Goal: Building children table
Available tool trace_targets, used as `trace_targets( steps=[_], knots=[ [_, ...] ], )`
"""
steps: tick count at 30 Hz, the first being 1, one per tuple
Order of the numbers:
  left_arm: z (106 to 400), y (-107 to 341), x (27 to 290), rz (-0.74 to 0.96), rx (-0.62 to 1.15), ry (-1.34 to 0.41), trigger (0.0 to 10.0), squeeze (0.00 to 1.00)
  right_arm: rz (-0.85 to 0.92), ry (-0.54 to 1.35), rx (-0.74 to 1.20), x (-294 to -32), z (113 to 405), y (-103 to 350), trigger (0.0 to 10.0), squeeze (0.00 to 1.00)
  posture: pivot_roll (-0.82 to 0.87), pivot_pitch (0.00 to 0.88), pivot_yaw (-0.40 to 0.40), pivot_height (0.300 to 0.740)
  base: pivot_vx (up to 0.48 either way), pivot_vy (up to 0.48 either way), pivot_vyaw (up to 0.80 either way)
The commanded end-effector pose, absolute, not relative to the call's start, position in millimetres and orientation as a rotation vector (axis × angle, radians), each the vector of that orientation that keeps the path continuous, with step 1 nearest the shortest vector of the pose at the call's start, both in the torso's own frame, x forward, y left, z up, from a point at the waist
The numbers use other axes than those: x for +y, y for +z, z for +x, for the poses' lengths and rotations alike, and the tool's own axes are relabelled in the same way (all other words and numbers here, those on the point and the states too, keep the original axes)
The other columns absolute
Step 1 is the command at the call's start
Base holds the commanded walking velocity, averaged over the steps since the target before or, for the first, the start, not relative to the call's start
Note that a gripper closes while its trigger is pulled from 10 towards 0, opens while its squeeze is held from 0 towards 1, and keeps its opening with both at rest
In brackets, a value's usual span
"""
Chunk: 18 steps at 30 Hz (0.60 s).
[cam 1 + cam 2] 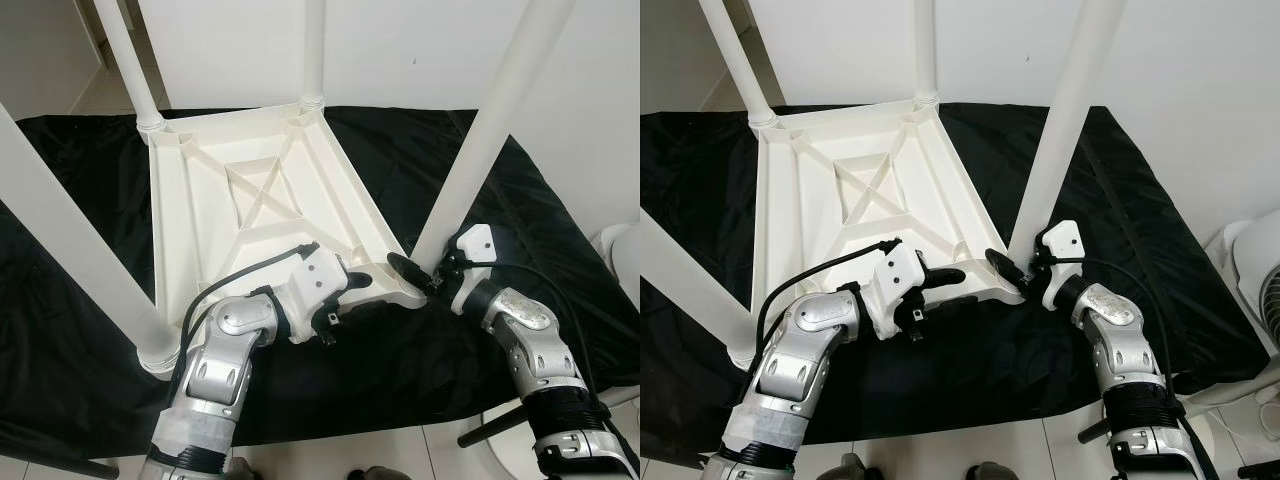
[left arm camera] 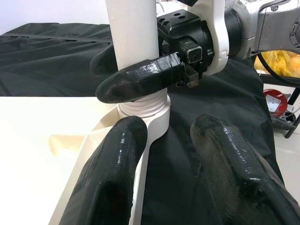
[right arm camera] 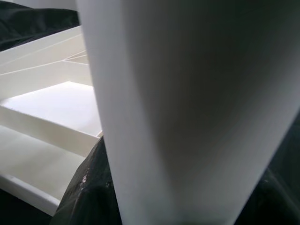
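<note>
In the left eye view, a white plastic children's table [image 1: 265,210] is seen lying upside down on a black cloth [image 1: 540,230] spread over the desk, its ribbed underside facing up. Four white legs stand upward from its corners; the near right leg [image 1: 480,150] rises from the corner socket [image 1: 405,285] closest to the robot. The left gripper [image 1: 375,290] is placed at the table's near edge beside that socket, and the right gripper [image 1: 420,272] is set against the base of the near right leg.

In the right eye view, the same arrangement is shown, with a white fan [image 1: 1255,270] standing on the floor at the right edge.

In the left wrist view, the left gripper's fingers [image 2: 112,178] are seen spread apart, one on each side of the table's rim, with nothing pinched between them. Beyond them, the right gripper's fingers [image 2: 140,79] are wrapped round the leg just above the threaded collar [image 2: 143,105], one in front and one behind.

In the right wrist view, the leg [image 3: 187,108] is shown very close between the fingers, with the ribbed underside of the table [image 3: 51,122] behind it.
</note>
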<state>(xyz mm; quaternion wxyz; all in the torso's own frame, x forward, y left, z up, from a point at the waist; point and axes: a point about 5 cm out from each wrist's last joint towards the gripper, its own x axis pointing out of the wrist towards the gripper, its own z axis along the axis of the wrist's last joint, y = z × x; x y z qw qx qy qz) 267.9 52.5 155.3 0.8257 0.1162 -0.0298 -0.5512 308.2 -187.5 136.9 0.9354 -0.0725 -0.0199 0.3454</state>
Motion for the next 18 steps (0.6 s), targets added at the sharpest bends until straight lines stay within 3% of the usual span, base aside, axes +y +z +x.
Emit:
trace_targets(
  steps=[1, 2, 3, 16, 18],
  knots=[
    [273.0, 156.2, 58.2, 0.244, -0.073, -1.015, 10.0, 0.00, -0.133, 0.714, -0.011, -185.6, 308.4, 130.4, 0.0, 0.00, -0.08, 0.055, 0.019, 0.740, 0.000, 0.000, 0.00],
    [272.6, 156.4, 58.3, 0.244, -0.074, -1.014, 10.0, 0.00, -0.115, 0.701, -0.013, -185.2, 309.5, 130.4, 0.0, 0.00, -0.08, 0.058, 0.015, 0.740, 0.000, 0.000, 0.00],
    [272.3, 156.5, 58.3, 0.244, -0.074, -1.011, 10.0, 0.00, -0.100, 0.682, -0.021, -183.4, 310.4, 130.9, 10.0, 0.00, -0.08, 0.060, 0.013, 0.740, 0.000, 0.000, 0.00],
    [272.1, 155.9, 57.0, 0.230, -0.074, -0.994, 10.0, 0.00, -0.012, 0.330, -0.045, -159.5, 306.8, 133.7, 10.0, 0.00, -0.08, 0.072, 0.002, 0.740, 0.000, 0.000, 0.00],
    [271.8, 155.9, 56.6, 0.224, -0.072, -0.995, 10.0, 0.00, 0.008, 0.203, -0.032, -156.3, 302.7, 130.2, 10.0, 0.00, -0.09, 0.076, 0.004, 0.740, 0.000, 0.000, 0.00]
  ],
)
